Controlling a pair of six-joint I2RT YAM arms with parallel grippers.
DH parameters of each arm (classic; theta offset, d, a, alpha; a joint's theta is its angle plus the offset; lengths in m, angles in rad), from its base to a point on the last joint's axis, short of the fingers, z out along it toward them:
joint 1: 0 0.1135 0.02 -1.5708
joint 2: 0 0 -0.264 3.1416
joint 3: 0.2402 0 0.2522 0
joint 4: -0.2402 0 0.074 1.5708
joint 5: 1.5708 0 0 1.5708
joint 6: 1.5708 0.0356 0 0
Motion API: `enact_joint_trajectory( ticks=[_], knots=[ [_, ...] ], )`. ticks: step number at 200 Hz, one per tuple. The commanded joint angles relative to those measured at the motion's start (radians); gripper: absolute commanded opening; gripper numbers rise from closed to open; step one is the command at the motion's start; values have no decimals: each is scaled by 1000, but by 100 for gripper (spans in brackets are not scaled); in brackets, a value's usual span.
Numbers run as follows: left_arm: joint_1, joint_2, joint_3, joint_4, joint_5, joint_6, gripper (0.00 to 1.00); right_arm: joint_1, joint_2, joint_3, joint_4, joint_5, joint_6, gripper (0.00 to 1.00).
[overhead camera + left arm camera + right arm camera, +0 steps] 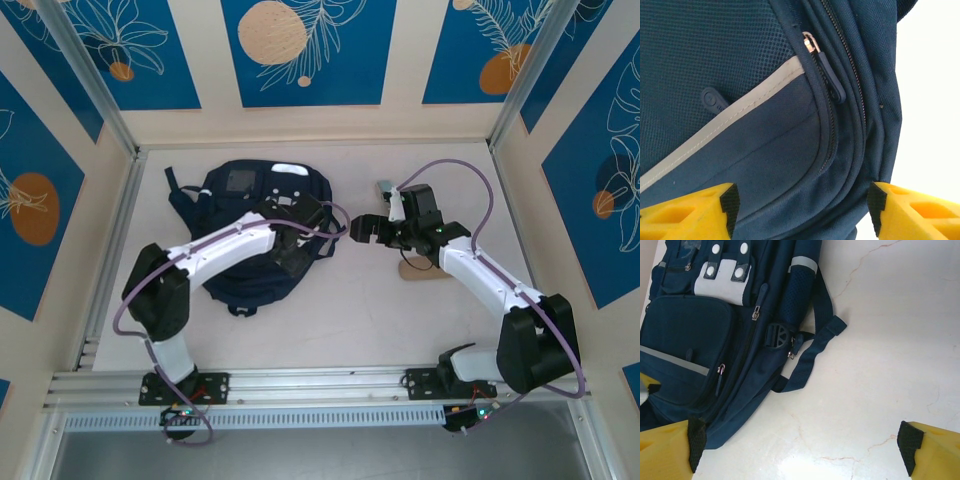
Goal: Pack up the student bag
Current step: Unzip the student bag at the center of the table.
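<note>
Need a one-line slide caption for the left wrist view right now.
Left gripper open over the student bag, a zipper pull straight ahead beside the grey reflective stripe.

The left hand (801,207) hangs close over the student bag (765,150). Its yellow fingers (685,215), tipped with black pads, are spread wide, and navy fabric lies between them. Ahead of the hand a curved zipper (827,125) runs up to a metal slider (810,42), from which a navy pull tab (832,77) hangs. Ahead of the left finger a grey reflective stripe (730,117) crosses the pocket slantwise, below a mesh panel (705,45). White worktop (930,100) shows beyond the right finger.
</note>
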Motion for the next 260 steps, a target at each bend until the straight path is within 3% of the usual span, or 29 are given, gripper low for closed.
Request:
enact_joint_trajectory(
  ticks=[1, 37, 88, 143, 178, 211, 260],
  knots=[
    [-5, 46, 53, -31, -44, 42, 69, -5, -12, -12, -4, -47, 12, 98],
    [-4, 124, 92, -39, -125, 25, 63, -7, -11, -12, -3, -44, 11, 97],
    [-3, 140, 115, -53, -179, -43, 33, -9, -10, -18, -3, -27, 12, 95],
    [-2, 27, 91, -41, -196, -44, 7, -13, -9, -18, -10, -2, 10, 95],
    [-3, -52, 83, -41, -197, -40, 0, -11, -2, -10, -13, -25, -2, 94],
    [-2, -132, 57, -23, -179, -47, 0, 27, 62, 59, -38, -133, -27, 91],
    [-2, -286, -90, 102, -161, -88, 0, 97, 326, 308, -114, -178, 11, 72]
  ],
)
